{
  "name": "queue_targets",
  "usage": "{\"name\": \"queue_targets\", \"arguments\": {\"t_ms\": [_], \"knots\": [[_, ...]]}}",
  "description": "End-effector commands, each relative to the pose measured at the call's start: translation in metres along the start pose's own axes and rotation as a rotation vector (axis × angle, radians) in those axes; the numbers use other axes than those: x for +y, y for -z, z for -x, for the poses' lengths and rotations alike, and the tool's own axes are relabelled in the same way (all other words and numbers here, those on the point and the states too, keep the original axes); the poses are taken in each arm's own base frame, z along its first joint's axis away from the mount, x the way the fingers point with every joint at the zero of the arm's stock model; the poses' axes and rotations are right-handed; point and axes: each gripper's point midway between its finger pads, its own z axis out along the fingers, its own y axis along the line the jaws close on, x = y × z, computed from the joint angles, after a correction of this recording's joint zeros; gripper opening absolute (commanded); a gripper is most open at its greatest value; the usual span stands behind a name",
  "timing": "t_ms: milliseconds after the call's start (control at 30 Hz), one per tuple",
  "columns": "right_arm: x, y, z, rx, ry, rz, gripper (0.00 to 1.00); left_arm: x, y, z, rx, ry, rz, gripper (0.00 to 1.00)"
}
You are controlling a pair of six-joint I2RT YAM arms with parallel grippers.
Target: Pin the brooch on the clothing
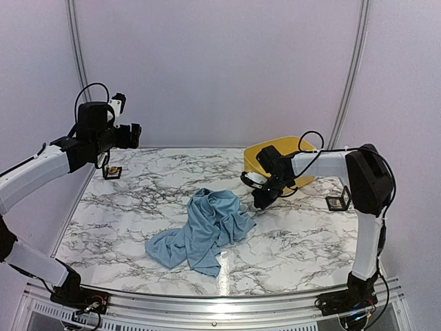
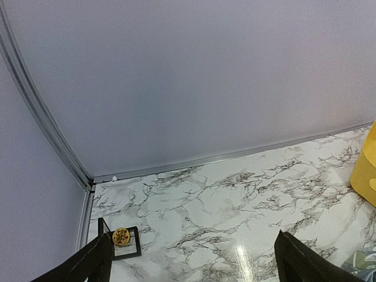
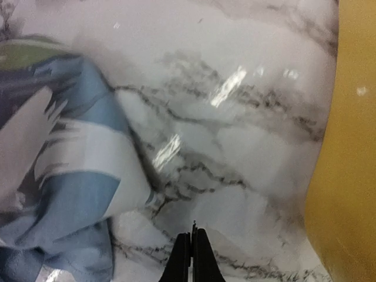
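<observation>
Judging by how things lie, the job is barely begun. The clothing (image 1: 207, 231) sits in a crumpled heap in the middle of the marble table (image 1: 138, 207). Its blue fabric is bunched, and only a scrap of white-and-green print shows in my right wrist view (image 3: 64, 153). I see nothing pinned to it.

The brooch (image 2: 121, 236), a small gold disc, rests on a little black stand (image 1: 112, 172) far off to the shirt's left and beyond it, untouched. My left gripper (image 2: 194, 264) hangs high over that corner with its fingers spread wide, grasping nothing.

My right gripper (image 3: 192, 258) is low over bare marble just to the right of the shirt. Its fingers are clenched flat together with nothing between them (no cloth is caught, as far as I can see). The yellow bin (image 1: 251, 160) stands on the far right side of the shirt, close by that hand. A second black stand (image 1: 337, 201) sits farther right again; what it carries is too small to make out.

What I think is left: flatten the shirt enough to offer a patch of fabric, fetch the brooch, and fasten it.

The tabletop is glossy white marble with grey veining and throws back bright glints. Pale plain wall panels with slim metal rails close in the far side and the left beyond the shirt.
</observation>
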Motion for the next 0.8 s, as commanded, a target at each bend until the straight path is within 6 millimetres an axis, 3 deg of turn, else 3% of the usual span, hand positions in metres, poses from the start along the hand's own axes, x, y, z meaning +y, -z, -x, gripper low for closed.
{"name": "queue_targets", "arguments": {"t_ms": [0, 167, 333, 533, 633, 767], "knots": [[-0.050, 0.009, 0.089, -0.256, -0.029, -0.186, 0.00, -0.002, -0.001, 0.002, -0.008, -0.001, -0.006, 0.99], [-0.112, 0.004, 0.113, -0.322, -0.171, -0.356, 0.00, 0.001, 0.000, 0.003, -0.009, -0.011, 0.010, 0.99], [-0.170, 0.014, 0.112, -0.366, -0.274, -0.424, 0.00, 0.004, 0.000, 0.003, -0.007, -0.028, 0.027, 0.99], [-0.227, 0.042, 0.103, -0.426, -0.445, -0.519, 0.00, 0.004, -0.004, -0.001, 0.004, -0.042, 0.037, 0.99], [-0.228, 0.043, 0.105, -0.444, -0.434, -0.488, 0.00, 0.003, -0.006, -0.002, 0.008, -0.038, 0.032, 0.99], [-0.185, 0.034, 0.116, -0.417, -0.265, -0.410, 0.00, 0.002, -0.008, -0.004, 0.013, -0.037, 0.029, 0.99]]}}
